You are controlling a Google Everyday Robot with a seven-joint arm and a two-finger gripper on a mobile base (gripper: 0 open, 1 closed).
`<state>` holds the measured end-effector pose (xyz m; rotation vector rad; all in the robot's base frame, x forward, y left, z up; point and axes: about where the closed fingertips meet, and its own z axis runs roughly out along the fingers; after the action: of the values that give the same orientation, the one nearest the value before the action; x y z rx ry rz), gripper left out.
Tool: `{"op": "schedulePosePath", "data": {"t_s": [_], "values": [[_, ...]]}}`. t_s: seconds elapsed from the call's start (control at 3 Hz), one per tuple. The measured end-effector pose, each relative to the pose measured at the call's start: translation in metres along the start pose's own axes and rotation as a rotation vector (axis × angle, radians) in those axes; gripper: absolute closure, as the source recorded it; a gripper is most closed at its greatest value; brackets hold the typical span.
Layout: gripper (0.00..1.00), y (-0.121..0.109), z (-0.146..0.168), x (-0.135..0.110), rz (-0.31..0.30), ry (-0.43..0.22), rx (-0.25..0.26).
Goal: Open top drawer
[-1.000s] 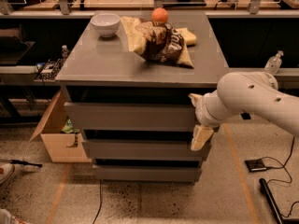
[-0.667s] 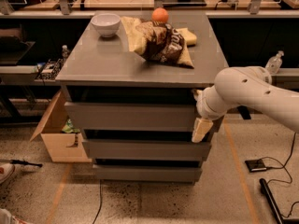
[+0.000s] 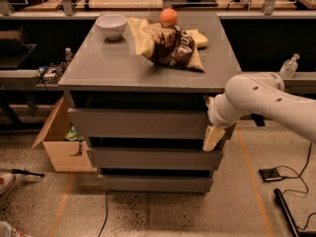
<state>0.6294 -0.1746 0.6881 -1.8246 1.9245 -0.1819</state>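
The top drawer [image 3: 140, 123] is the widest grey front panel under the grey cabinet top [image 3: 113, 65], with two narrower drawer fronts [image 3: 153, 158] below it. It stands out slightly from the cabinet, with a dark gap above it. My gripper [image 3: 211, 127] is at the right end of the top drawer's front, its cream fingers [image 3: 212, 138] pointing down against the panel's right edge. The white arm [image 3: 266, 102] reaches in from the right.
On the cabinet top sit a white bowl [image 3: 111, 25], an orange [image 3: 169, 16], a brown chip bag [image 3: 170, 46] and a yellow sponge [image 3: 197, 37]. An open cardboard box [image 3: 61, 142] stands at the left of the cabinet. A clear bottle [image 3: 289, 65] stands at the right; cables lie on the floor.
My arm and gripper have moved toward the cabinet, closer to the right end of the top drawer front. The drawer has not visibly moved.
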Motion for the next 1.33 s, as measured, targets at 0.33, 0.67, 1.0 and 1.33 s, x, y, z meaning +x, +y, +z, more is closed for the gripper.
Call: {"op": "schedulePosePath", "data": {"t_s": [0.33,0.67,1.0,1.33], "values": [[0.00,0.000,0.011,0.010,0.018,0.025,-0.001],[0.00,-0.003,0.023,0.014,0.025,0.032,-0.005],[0.16,-0.005,0.030,0.017,0.041,0.025,-0.021],[0.39,-0.003,0.026,0.021,0.083,0.016,-0.068]]}}
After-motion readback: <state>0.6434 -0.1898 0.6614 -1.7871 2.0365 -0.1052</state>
